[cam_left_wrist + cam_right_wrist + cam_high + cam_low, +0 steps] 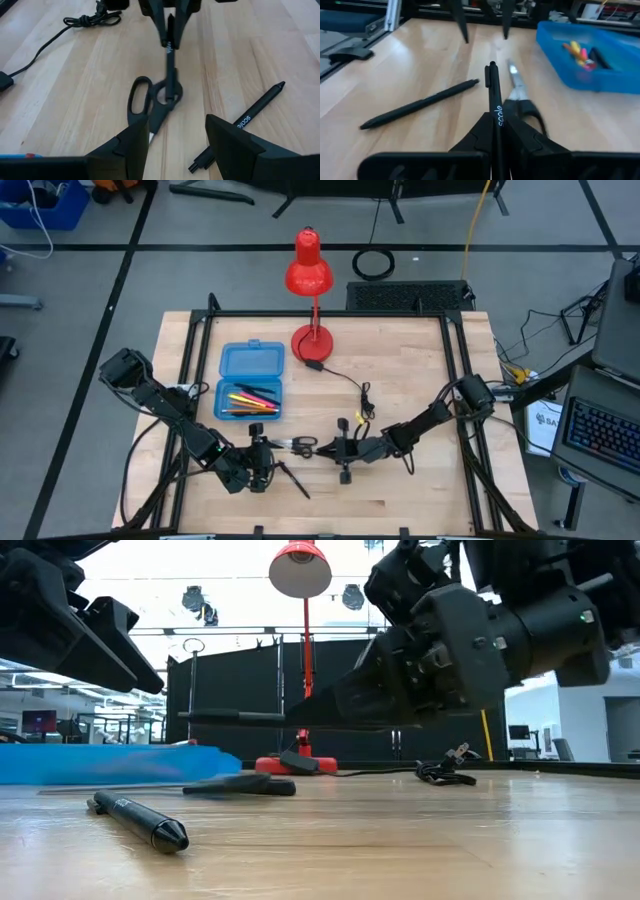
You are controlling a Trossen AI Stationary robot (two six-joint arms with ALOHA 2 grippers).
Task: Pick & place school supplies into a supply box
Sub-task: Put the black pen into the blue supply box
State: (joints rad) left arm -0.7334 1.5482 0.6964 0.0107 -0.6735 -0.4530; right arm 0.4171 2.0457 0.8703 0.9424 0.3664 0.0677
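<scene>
The supply box (250,398) is a blue case lying open, and it holds pencils (250,400). Silver scissors with black handles (147,102) lie flat on the table. A black pen (290,478) lies near them, and it also shows in the left wrist view (250,117). My left gripper (175,150) is open, low over the table, with the scissors just ahead of its fingers. My right gripper (494,125) is shut on a second black pen (492,90) and faces the left gripper over the scissors. My right gripper pinches the black pen's printed barrel (496,117) between its two fingers. The fingers come nearly level from the table's right, and the pen lies along them. Its free end (235,718) sticks out level past the fingertips, lifted clear above the scissors.
A red desk lamp (310,275) stands at the far middle of the table. Its black cord (362,405) runs toward the right arm, with a bundled coil. The box's lid (252,360) lies open on the far side. Bare wood shows on the table's right half.
</scene>
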